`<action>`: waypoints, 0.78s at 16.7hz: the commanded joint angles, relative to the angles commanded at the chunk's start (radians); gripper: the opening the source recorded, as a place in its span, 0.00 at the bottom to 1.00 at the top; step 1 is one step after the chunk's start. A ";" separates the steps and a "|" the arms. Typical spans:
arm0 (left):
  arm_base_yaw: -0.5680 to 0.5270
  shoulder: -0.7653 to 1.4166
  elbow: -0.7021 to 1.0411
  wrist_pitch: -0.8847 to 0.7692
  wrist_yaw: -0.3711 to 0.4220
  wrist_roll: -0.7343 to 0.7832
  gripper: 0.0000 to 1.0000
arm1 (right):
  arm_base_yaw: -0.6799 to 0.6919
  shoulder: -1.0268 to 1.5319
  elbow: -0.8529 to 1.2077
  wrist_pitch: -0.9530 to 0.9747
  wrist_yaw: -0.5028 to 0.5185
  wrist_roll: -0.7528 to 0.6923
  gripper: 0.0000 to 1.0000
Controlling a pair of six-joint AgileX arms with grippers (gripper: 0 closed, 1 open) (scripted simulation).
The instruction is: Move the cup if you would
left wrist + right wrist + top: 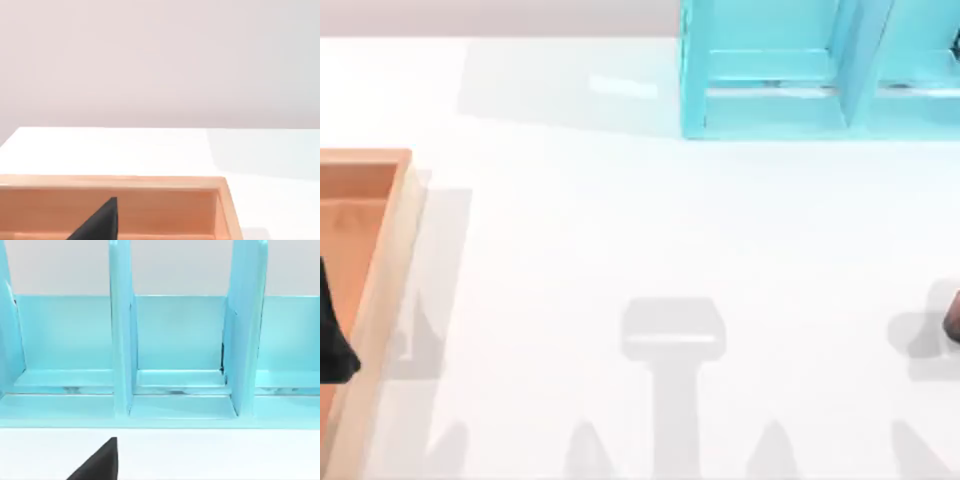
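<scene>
The cup (953, 316) is a small dark reddish-brown sliver cut off by the right edge of the top view, resting on the white table (650, 230) with a grey shadow beside it. A black pointed part of my left gripper (100, 223) juts into the left wrist view in front of a wooden tray. A like black part of my right gripper (100, 462) shows in the right wrist view over the white table, facing the turquoise shelf. Neither gripper is near the cup in any view.
A turquoise shelf (820, 70) with upright dividers stands at the back right. A wooden tray (380, 260) lies along the left edge, with a larger black pointed shape (334, 345) over it. Grey shadows fall across the table's front.
</scene>
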 joint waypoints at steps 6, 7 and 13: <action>0.000 0.000 0.000 0.000 0.000 0.000 1.00 | 0.000 0.107 0.107 -0.099 -0.003 0.002 1.00; 0.000 0.000 0.000 0.000 0.000 0.000 1.00 | -0.001 0.161 0.160 -0.146 -0.003 0.003 1.00; 0.000 0.000 0.000 0.000 0.000 0.000 1.00 | -0.007 0.683 0.602 -0.538 0.000 0.000 1.00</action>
